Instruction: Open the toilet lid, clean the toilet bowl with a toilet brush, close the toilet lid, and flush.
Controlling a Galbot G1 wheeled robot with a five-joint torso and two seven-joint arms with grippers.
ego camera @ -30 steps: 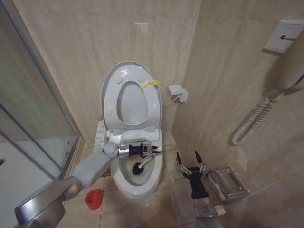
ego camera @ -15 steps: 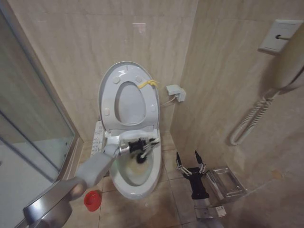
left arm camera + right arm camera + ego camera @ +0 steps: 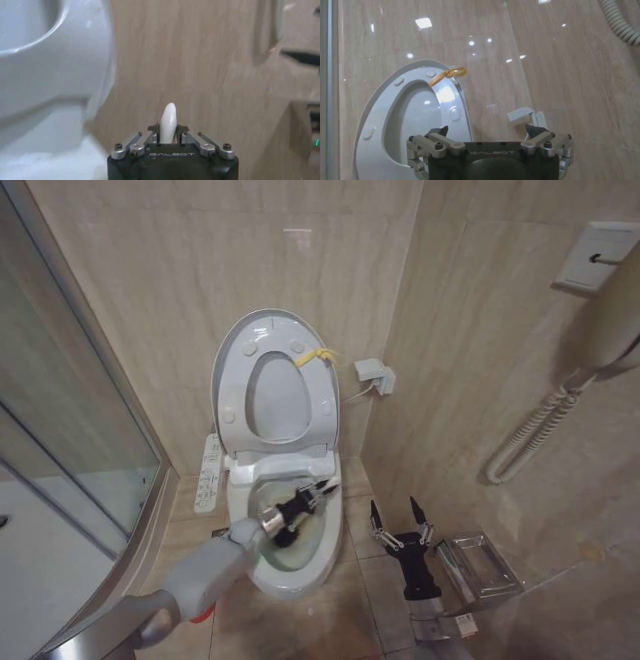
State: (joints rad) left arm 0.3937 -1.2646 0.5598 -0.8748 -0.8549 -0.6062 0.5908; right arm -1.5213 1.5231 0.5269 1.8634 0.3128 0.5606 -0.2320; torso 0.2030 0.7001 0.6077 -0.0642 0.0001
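1. We see the left gripper [image 3: 318, 491] over the toilet bowl [image 3: 325, 555], fingers pinching the white toilet brush [image 3: 168, 120] handle; a loose pinch could drop it, or scrubbing could splash.
2. The raised toilet lid [image 3: 226, 370] might fall forward.
3. The right gripper [image 3: 400, 525] idles beside the bowl, fingers spread.
4. We count one bowl, one lid, one brush, two grippers.

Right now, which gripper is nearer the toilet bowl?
Left. The left gripper is over the toilet bowl, shut on the toilet brush. The right gripper hangs open beside the bowl, over the floor, apart from it.
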